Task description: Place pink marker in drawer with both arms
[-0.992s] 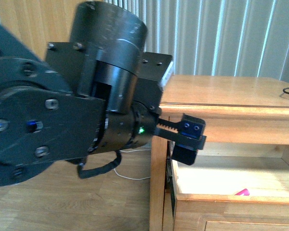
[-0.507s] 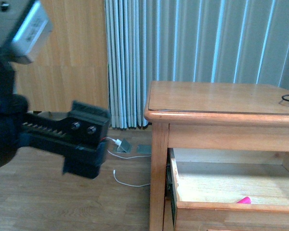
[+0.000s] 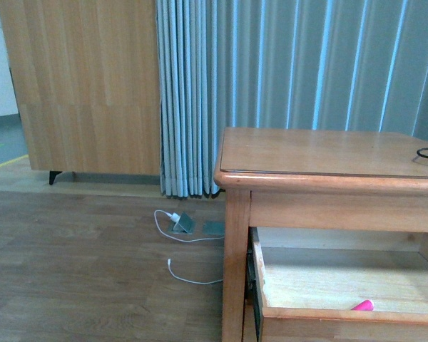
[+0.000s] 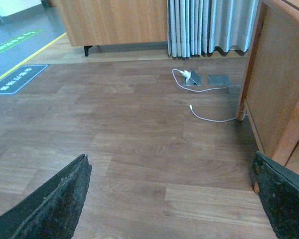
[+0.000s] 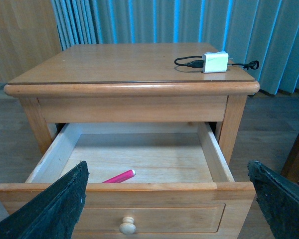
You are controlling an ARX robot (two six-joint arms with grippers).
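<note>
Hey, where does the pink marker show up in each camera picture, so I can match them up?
Front view: the pink marker peeks over the front rim of the open drawer, low on the right.
Left wrist view: not in it; only floor and one side of the cabinet.
Right wrist view: it lies on the drawer floor, just behind the front panel.
Shared landmark: the cabinet shows in all three.

Floor sign (image 4: 17, 79) lettering illegible

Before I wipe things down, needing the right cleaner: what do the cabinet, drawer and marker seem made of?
Cabinet: wood, honey-coloured, satin sheen, visible grain. Drawer: inside paler, matte, likely unfinished plywood. Marker: probably plastic, smooth bright pink; too small to be sure.
</note>
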